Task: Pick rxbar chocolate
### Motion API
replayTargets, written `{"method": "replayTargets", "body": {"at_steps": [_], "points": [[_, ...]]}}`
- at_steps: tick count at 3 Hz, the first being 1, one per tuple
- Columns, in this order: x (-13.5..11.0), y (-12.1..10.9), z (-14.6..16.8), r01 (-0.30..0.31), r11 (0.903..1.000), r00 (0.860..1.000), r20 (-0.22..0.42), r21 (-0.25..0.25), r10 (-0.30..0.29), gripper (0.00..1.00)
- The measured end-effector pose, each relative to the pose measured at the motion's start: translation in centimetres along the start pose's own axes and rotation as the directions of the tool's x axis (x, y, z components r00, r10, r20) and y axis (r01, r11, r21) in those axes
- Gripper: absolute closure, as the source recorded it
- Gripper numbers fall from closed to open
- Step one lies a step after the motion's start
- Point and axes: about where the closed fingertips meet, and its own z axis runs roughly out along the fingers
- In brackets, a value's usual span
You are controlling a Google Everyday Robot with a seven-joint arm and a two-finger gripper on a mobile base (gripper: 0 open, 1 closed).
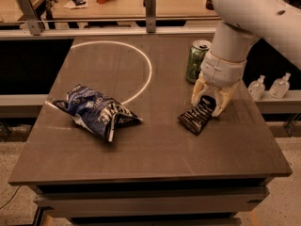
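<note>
The rxbar chocolate (197, 117), a small flat black wrapper with white lettering, lies on the dark table (155, 145) at the right of centre. My gripper (208, 102) hangs from the white arm (244, 18) straight over the bar's far end. Its cream fingers (196, 94) stand one on each side of that end, closed on the wrapper. The rest of the bar rests on the table.
A green can (196, 60) stands just behind the gripper, to its left. A crumpled blue-and-white chip bag (96, 111) lies at the left of the table. A white circle (141, 69) is marked on the tabletop. Two small clear bottles (269, 86) stand on a ledge off the right edge.
</note>
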Motion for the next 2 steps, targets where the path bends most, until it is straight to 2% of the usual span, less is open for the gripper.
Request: {"method": "replayTargets", "body": {"at_steps": [1,2], "points": [[1.2,1.1,-2.2,-0.139,0.9841,0.99,0.051,0.11,0.134,1.0],[1.2,1.7,-5.2,-0.294,0.9222,0.948,0.203,0.251,0.247,1.0]]}}
